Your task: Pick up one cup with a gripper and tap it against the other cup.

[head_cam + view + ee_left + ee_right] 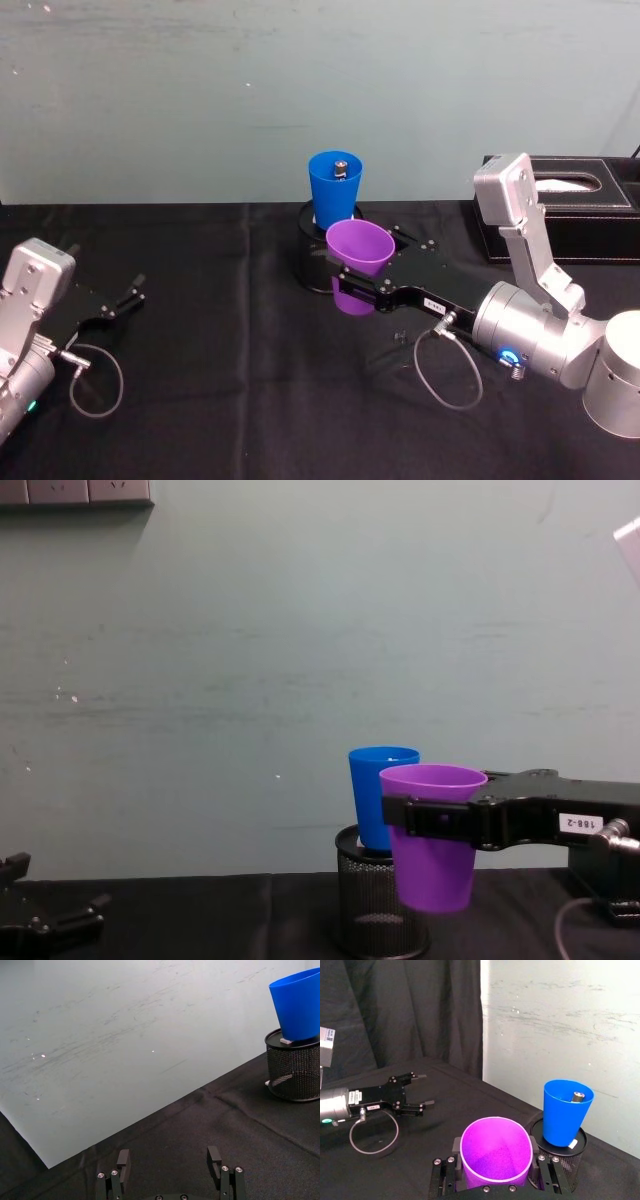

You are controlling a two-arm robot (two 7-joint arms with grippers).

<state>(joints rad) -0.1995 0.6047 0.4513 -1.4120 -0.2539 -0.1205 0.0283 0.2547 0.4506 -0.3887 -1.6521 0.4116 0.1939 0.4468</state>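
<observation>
The purple cup (358,252) hangs upright above the black cloth, with my right gripper (355,287) shut on its sides. The chest view shows the gripper (435,818) as a black band around the purple cup (432,852). The blue cup (335,190) stands on top of a black mesh pen holder (308,262), just behind the purple one. In the right wrist view a small gap separates the purple cup (495,1155) from the blue cup (566,1112). My left gripper (122,300) rests open at the far left, seen also from its own wrist (169,1162).
A small metal piece (340,167) lies inside the blue cup. A black tissue box (570,205) stands at the back right, behind my right arm. Cable loops (447,370) hang from both wrists. A pale wall closes the table's far side.
</observation>
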